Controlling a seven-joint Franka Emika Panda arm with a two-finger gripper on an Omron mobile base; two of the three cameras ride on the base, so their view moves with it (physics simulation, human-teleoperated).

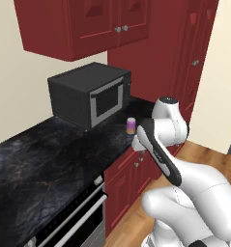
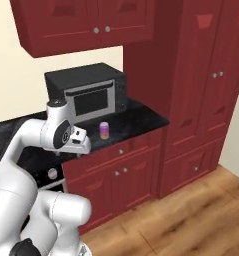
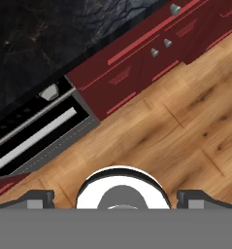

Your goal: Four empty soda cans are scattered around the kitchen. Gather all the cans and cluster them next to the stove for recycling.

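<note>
Gripper (image 3: 115, 195) is empty with its fingers spread wide, pointed down at the floor out past the counter (image 1: 49, 154) edge, so it's nowhere near the purple can (image 1: 131, 125) standing just in front of the microwave (image 1: 90, 94).

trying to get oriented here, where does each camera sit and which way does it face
Left base view: behind the arm's left, facing the microwave and soda can on the counter; arm at lower right.
Right base view: behind its right, same microwave, can and counter; arm at lower left.
Hand view: on the hand, facing down at the wood floor, oven front and counter edge.
</note>
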